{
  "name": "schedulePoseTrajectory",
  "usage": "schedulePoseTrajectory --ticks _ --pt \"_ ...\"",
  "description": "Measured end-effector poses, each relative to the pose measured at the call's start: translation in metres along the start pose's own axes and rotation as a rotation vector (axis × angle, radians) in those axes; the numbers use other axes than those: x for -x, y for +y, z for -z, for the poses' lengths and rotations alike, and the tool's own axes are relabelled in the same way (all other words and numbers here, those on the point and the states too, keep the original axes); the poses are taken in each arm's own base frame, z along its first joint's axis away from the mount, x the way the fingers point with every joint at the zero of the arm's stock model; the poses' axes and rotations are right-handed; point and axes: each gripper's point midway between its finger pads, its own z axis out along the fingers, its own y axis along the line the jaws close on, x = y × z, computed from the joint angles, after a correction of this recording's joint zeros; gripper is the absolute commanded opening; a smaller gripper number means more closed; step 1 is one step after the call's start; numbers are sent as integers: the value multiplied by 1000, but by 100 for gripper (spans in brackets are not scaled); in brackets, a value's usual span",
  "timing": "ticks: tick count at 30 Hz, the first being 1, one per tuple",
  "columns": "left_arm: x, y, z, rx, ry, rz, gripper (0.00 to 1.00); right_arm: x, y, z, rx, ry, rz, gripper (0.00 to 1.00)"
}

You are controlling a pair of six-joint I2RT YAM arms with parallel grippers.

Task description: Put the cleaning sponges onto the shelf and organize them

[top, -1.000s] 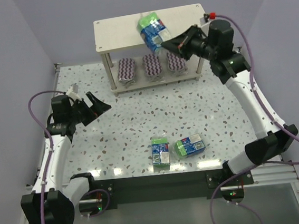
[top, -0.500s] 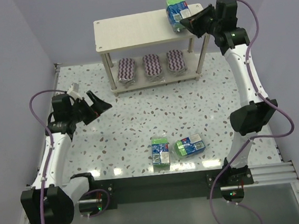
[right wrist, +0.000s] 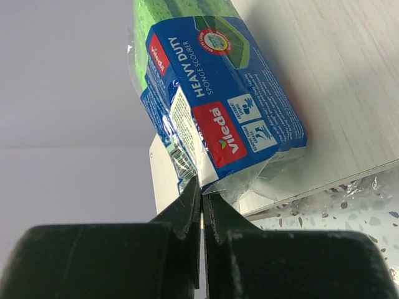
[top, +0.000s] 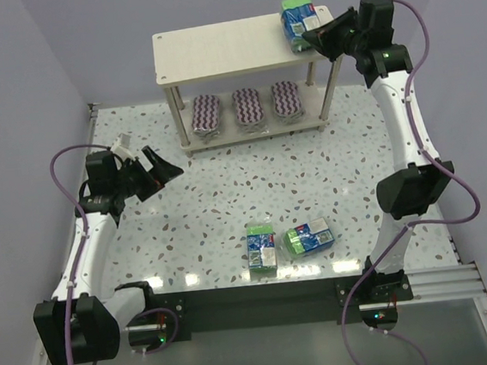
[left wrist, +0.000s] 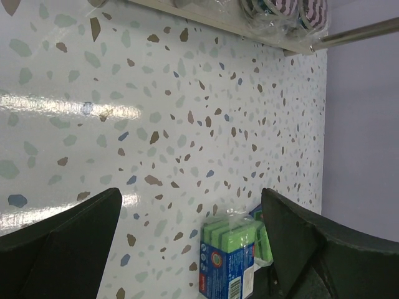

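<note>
Up in the top right of the overhead view: pinched shut with the right claw on the wrapper edge of a green-and-blue sponge pack, at the right end of the shelf top board. Lined up in a row on the lower board, three striped pads. Down at centre-bottom on the speckled counter, two more packs, lying side by side. Over at the left, hovering with the left claw spread wide, gripping nothing, well apart from every sponge.
</note>
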Motion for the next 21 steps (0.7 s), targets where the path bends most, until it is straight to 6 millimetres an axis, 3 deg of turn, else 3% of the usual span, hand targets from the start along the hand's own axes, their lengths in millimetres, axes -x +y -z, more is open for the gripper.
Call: schedulePoseTrajectory --ticks 8,11,12,15,21 --pt "2 -1 0 -5 -6 -5 99 2 1 -2 4 -4 4 1" --pt "2 -1 0 -6 -6 -6 99 2 2 -2 6 -4 1 10" --pt "2 -1 0 -5 -6 -5 99 2 2 -2 7 -4 -2 21" --pt "2 -1 -1 -5 -3 -4 99 3 7 -2 25 -7 -13 39" --pt "0 1 -3 -1 5 1 99 6 17 3 51 -13 -17 56"
